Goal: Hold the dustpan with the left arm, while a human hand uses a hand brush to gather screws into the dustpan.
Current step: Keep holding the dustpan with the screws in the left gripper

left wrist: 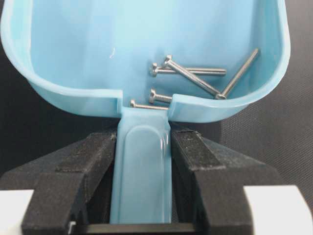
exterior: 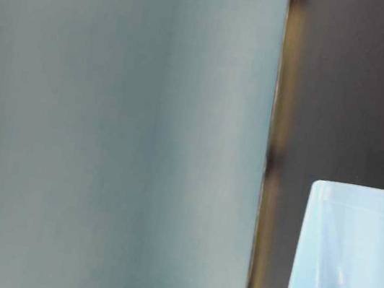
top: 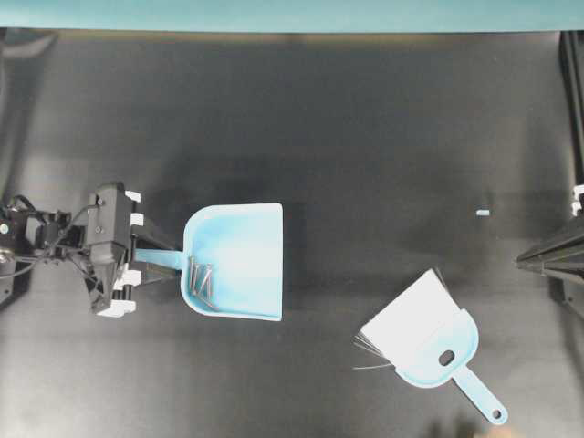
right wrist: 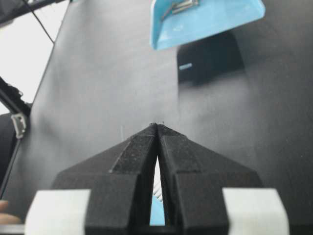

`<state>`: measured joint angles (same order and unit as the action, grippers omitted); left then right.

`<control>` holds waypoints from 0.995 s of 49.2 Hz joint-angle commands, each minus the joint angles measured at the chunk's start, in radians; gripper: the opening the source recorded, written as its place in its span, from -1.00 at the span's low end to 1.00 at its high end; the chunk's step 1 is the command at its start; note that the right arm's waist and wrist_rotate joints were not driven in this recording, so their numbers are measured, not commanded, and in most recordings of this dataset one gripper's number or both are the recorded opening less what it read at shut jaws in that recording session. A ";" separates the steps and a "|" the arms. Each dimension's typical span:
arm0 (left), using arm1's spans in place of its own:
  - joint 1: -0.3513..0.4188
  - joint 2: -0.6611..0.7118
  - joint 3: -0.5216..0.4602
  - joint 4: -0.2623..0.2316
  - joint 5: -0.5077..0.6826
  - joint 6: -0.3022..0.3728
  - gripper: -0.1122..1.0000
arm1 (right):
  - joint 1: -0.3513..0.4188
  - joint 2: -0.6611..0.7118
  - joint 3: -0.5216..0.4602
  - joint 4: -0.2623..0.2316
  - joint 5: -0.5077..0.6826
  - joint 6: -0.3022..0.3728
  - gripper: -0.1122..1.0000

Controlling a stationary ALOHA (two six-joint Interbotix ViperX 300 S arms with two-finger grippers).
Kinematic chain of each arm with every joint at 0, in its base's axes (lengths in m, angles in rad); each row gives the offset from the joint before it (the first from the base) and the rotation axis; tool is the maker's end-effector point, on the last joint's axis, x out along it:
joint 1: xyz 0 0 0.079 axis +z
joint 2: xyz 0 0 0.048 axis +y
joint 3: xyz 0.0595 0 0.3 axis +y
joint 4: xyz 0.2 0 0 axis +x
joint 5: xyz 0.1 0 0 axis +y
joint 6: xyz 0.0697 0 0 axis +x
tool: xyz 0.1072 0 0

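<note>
The light blue dustpan (top: 242, 246) (left wrist: 73, 44) (right wrist: 210, 22) (exterior: 349, 257) lies left of centre on the black table, its straight front edge facing right. My left gripper (top: 164, 260) (left wrist: 145, 139) is shut on the dustpan's handle (top: 157, 258) (left wrist: 144, 176). Several silver screws (top: 199, 278) (left wrist: 193, 78) (right wrist: 178, 7) lie inside the pan by the handle end. The hand brush (top: 429, 345) lies loose on the table at lower right, white bristles pointing up-left. My right gripper (top: 518, 262) (right wrist: 156, 125) is shut and empty at the right edge. No human hand shows clearly.
A small pale speck (top: 483, 212) (right wrist: 185, 66) lies on the table right of centre. A teal wall (top: 274, 14) (exterior: 106, 130) runs along the far edge. A sliver of skin colour (right wrist: 2, 206) touches the right wrist view's lower left edge.
</note>
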<state>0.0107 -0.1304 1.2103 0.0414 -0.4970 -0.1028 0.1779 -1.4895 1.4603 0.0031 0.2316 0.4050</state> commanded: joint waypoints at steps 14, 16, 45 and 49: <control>0.000 -0.072 -0.040 0.002 0.083 0.006 -0.28 | 0.000 0.006 -0.006 0.000 -0.011 0.000 -0.80; 0.000 -0.077 -0.040 0.002 0.091 0.005 -0.28 | 0.000 0.006 -0.006 0.002 -0.012 0.000 -0.80; -0.017 -0.086 -0.057 0.002 0.121 0.000 -0.28 | 0.000 0.006 -0.006 0.000 -0.012 -0.002 -0.79; -0.021 -0.086 -0.061 0.002 0.126 0.000 -0.28 | 0.000 0.005 -0.006 0.000 -0.012 0.000 -0.79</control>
<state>-0.0031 -0.2117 1.1689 0.0399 -0.3712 -0.1012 0.1779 -1.4895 1.4603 0.0031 0.2316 0.4050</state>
